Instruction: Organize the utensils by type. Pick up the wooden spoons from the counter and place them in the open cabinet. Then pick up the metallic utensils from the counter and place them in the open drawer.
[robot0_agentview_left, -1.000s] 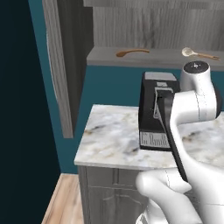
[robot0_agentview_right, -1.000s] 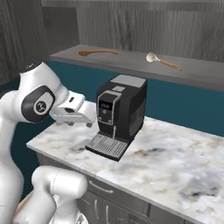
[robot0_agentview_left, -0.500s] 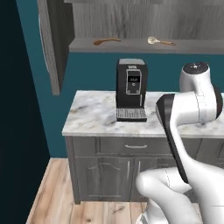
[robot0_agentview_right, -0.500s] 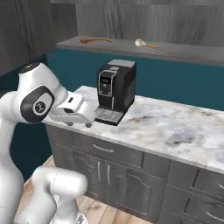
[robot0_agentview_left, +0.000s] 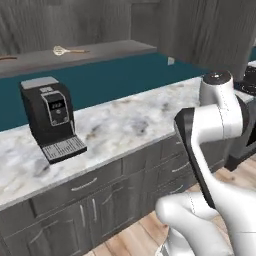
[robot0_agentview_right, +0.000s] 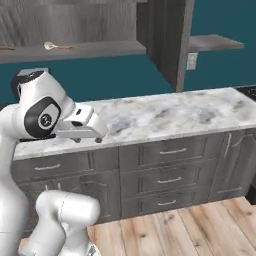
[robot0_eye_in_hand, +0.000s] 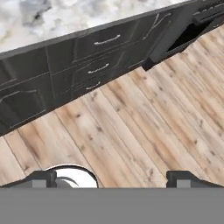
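Shelf board (robot0_agentview_right: 100, 49) bears cream spoon (robot0_agentview_right: 50, 46); gripper (robot0_agentview_right: 86, 140) below, spread, empty.

I'm looking at a rendered home kitchen: marble counter (robot0_agentview_left: 130, 117) over dark grey cabinet fronts (robot0_agentview_right: 170, 170) with silver handles, black coffee machine (robot0_agentview_left: 50, 117) on top, teal back wall, a wall shelf (robot0_agentview_left: 95, 52) holding a spoon (robot0_agentview_left: 67, 50), wood plank floor (robot0_eye_in_hand: 144, 127).

Cream-bowl wooden spoon (robot0_agentview_left: 69, 50) flat on cabinet shelf (robot0_agentview_left: 100, 51), marble counter (robot0_agentview_left: 130, 120) below, w/ dark fronts.
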